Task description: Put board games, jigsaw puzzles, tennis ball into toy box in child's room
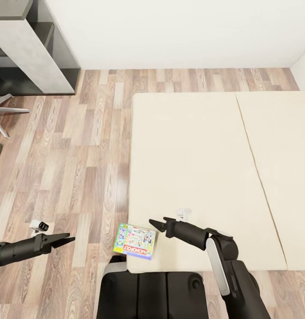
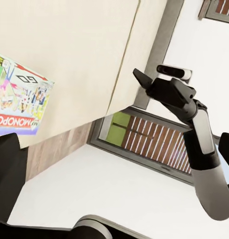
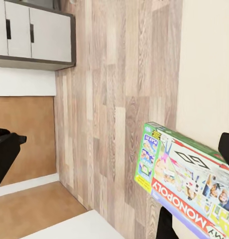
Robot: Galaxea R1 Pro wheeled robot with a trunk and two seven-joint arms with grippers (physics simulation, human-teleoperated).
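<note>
Monopoly board game lies flat at near corner of bed, one edge hanging over floor. Right gripper hovers just beside box, nothing held; jaws look open. Left gripper over floor, apart from box, tips open, empty. Risk: careless push from right fingers slides overhanging box off bed. Only one game seen here.

1. The board game lies flat on the bed, at its near left corner, partly overhanging the edge.
2. It sits just left of the right jaws, apart from them.
3. The left jaws hang over the floor, left of the bed and well left of the game.
4. A shelf unit stands far ahead of the left jaws, against the wall.
</note>
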